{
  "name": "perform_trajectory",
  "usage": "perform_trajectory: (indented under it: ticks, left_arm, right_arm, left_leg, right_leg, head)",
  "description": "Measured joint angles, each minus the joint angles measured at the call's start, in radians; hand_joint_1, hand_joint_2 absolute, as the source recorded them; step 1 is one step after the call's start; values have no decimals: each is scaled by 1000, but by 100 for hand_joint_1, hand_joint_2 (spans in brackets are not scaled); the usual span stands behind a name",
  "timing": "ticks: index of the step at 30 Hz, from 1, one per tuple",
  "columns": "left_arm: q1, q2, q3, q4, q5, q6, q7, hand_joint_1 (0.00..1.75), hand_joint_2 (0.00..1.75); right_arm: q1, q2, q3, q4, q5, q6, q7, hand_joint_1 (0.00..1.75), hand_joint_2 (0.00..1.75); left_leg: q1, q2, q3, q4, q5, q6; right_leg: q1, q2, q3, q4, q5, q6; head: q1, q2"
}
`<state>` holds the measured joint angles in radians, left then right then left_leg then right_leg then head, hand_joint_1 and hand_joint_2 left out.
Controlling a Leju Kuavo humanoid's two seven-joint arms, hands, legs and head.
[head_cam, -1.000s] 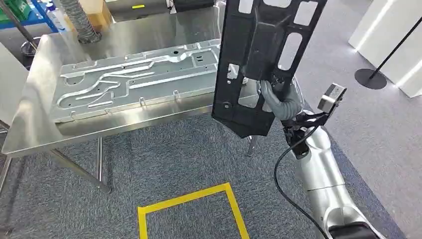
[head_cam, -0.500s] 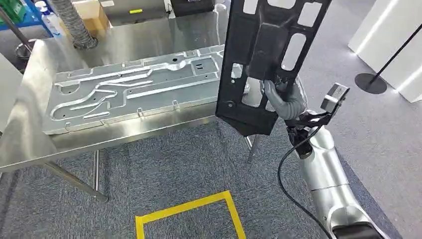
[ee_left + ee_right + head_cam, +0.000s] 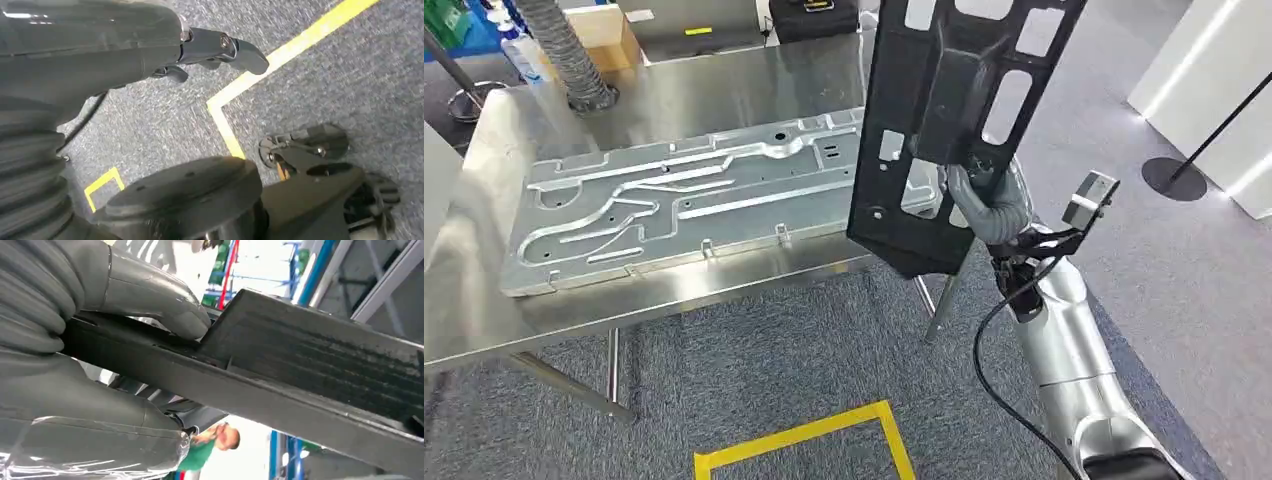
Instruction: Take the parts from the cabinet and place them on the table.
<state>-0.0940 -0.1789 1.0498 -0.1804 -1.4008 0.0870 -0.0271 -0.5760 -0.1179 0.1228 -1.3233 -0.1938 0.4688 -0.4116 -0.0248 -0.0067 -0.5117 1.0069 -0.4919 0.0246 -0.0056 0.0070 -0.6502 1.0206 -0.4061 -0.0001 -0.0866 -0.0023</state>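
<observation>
My right hand [image 3: 984, 198] grips a long black plastic panel with cut-outs [image 3: 944, 120] and holds it upright above the right end of the steel table [image 3: 674, 95]. The right wrist view shows the thumb [image 3: 150, 295] pressed on the panel's dark edge [image 3: 280, 365]. A stamped silver metal plate [image 3: 684, 195] lies flat on the table, left of the black panel. My left hand [image 3: 150, 50] hangs over the carpet with its fingers [image 3: 225, 47] loosely extended and nothing in them.
Yellow tape [image 3: 799, 440] marks a square on the grey carpet in front of the table. A ribbed grey hose [image 3: 559, 50] and a cardboard box [image 3: 604, 30] stand at the table's far left. A black stand base [image 3: 1174, 178] and white panels lie to the right.
The whole view has shifted slightly, so the camera has moved. The table and silver plate sit a little differently in the picture; my right hand still holds the black panel upright.
</observation>
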Motion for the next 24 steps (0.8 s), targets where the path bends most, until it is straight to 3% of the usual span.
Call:
perform_trajectory:
  ticks: [2,3,6,7,8,9,11,12,13,14,17,18,19,21,22,23,24]
  left_arm:
    - [-2,0,-1,0,-2,1,0,0,175]
    - [-2,0,-2,0,-2,1,2,0,175]
    - [-14,3,-1,0,1,0,2,0,175]
    - [-20,3,-1,0,1,0,2,0,175]
    - [-22,3,-1,0,1,0,3,0,175]
    - [-22,3,-1,0,1,0,5,0,175]
    - [-19,2,-1,0,0,0,7,0,175]
    - [-17,0,-1,0,2,-5,0,0,175]
    - [-17,0,-1,0,4,-9,-13,0,175]
    - [-16,0,-1,0,7,-9,-23,0,175]
    - [-22,0,-1,0,10,-9,-35,0,175]
    - [-24,-1,-1,0,11,-9,-36,0,175]
    - [-25,-1,-1,0,12,-9,-36,0,175]
    - [-23,-2,-1,0,13,-11,-39,0,175]
    - [-23,-2,-1,0,19,-19,-46,0,175]
    - [-24,-2,-1,0,29,-28,-55,0,175]
    - [-29,-2,2,0,49,-39,-64,0,175]
  right_arm:
    - [0,-6,0,0,0,-2,0,175,175]
    - [-2,-9,0,-1,0,-2,0,175,175]
    - [-4,-10,0,2,1,0,0,175,175]
    - [-4,-10,0,4,2,0,2,175,175]
    - [-5,-10,0,8,7,1,3,175,175]
    - [-6,-10,0,13,13,2,3,175,175]
    - [-17,-12,0,22,24,1,4,175,175]
    - [-29,-13,0,30,37,0,5,175,175]
    - [-49,-13,7,43,65,-3,8,175,175]
    - [-73,-15,18,60,96,-16,14,175,175]
    - [-184,-15,77,152,192,-54,27,175,175]
    - [-213,-15,88,180,198,-59,25,175,175]
    - [-238,-8,97,200,198,-61,22,175,175]
    - [-278,13,111,239,225,-75,20,175,175]
    - [-306,17,129,265,268,-86,21,175,175]
    - [-349,18,158,302,328,-99,23,175,175]
    - [-412,18,207,349,432,-136,28,175,175]
  left_leg:
    - [2,0,-7,27,-11,-13]
    - [4,1,-33,79,-20,-20]
    - [19,1,-163,285,-103,-39]
    - [21,1,-188,312,-111,-42]
    - [24,1,-188,293,-89,-45]
    - [27,1,-173,237,-39,-47]
    - [33,4,-115,65,96,-50]
    - [30,6,-113,43,87,-50]
    - [23,9,-118,-1,62,-39]
    - [18,8,-118,12,91,-23]
    - [23,9,-113,-2,95,-3]
    - [20,9,-111,-3,93,3]
    - [18,8,-111,-3,92,9]
    - [13,7,-109,-2,87,16]
    - [10,5,-107,0,85,18]
    - [8,2,-106,2,82,19]
    - [4,0,-104,7,78,19]
  right_leg:
    - [-8,1,25,-8,-4,-10]
    - [-9,0,33,-9,-8,-15]
    - [-10,-1,47,-9,-25,-15]
    - [-12,-1,54,-8,-30,-14]
    - [-15,-1,64,-8,-37,-12]
    - [-17,0,75,-8,-44,-9]
    - [-23,0,98,-8,-60,2]
    - [-23,1,101,-9,-62,8]
    - [-22,3,89,-7,-61,15]
    - [-20,5,87,-8,-64,22]
    - [-25,4,85,-3,-76,39]
    - [-24,1,74,29,-97,37]
    - [-21,0,39,97,-134,35]
    - [-14,0,-54,268,-198,34]
    - [-12,0,-87,316,-201,32]
    - [-10,0,-99,315,-179,28]
    - [-8,0,-87,265,-132,22]
  head:
    - [0,0]
    - [0,0]
    - [0,0]
    - [0,0]
    - [0,0]
    - [0,0]
    - [0,0]
    - [0,0]
    - [0,0]
    - [0,0]
    - [0,0]
    - [0,0]
    - [0,0]
    - [0,0]
    - [0,0]
    - [0,0]
    - [0,0]
